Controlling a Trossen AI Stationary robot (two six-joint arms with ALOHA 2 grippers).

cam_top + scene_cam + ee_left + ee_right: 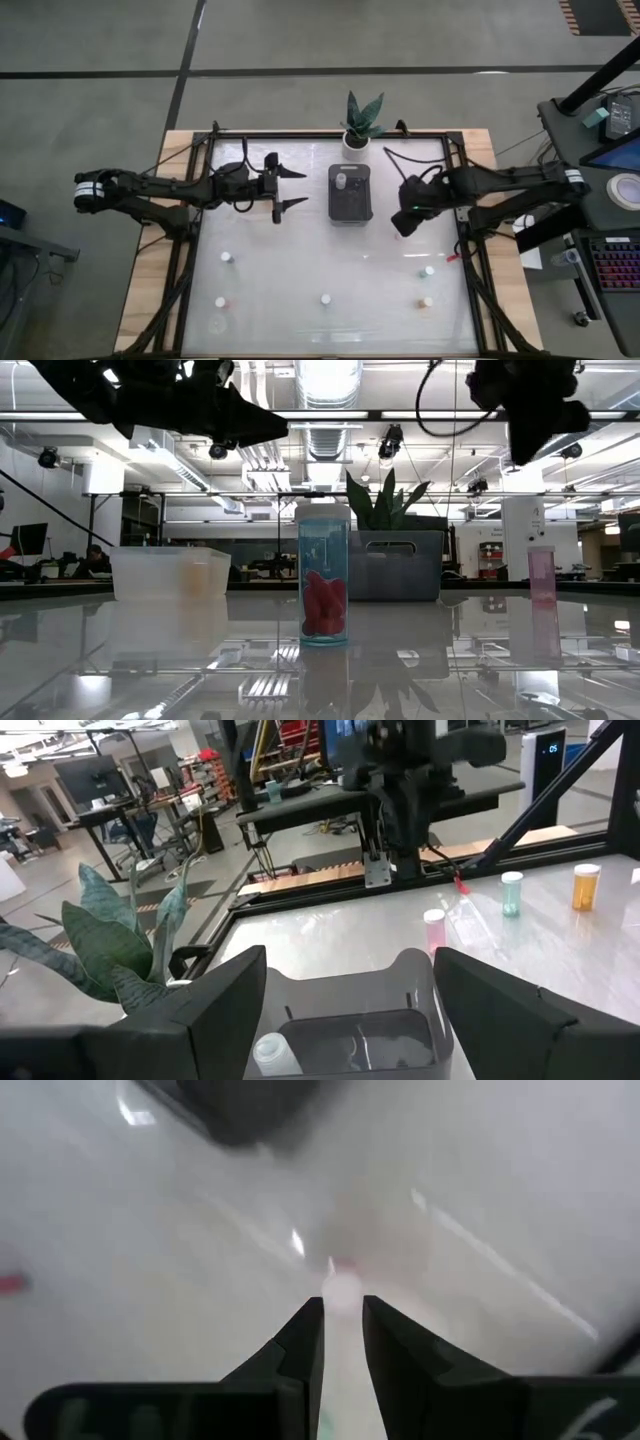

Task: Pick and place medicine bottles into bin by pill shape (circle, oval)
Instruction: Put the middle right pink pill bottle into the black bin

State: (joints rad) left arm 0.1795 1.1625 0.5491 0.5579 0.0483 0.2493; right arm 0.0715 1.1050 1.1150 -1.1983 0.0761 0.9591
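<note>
Small white-capped medicine bottles stand on the pale table: one (228, 257) and another (220, 301) at the near left, a blue-tinted one with red pills (323, 575) near the middle front, and two (428, 271) (427, 301) at the near right. A dark grey bin (350, 193) at mid-table holds a white bottle (275, 1050). My left gripper (292, 188) hangs open and level, left of the bin and pointing at it. My right gripper (406, 224) points steeply down, raised, shut, with nothing between its fingers. A pinkish bottle (541, 575) stands below it, and its cap (343, 1288) shows past the fingertips.
A potted green plant (360, 125) stands at the table's far edge behind the bin. In the low view a pale see-through tub (170, 572) sits to the left. The table's raised dark frame (465, 250) runs along its sides.
</note>
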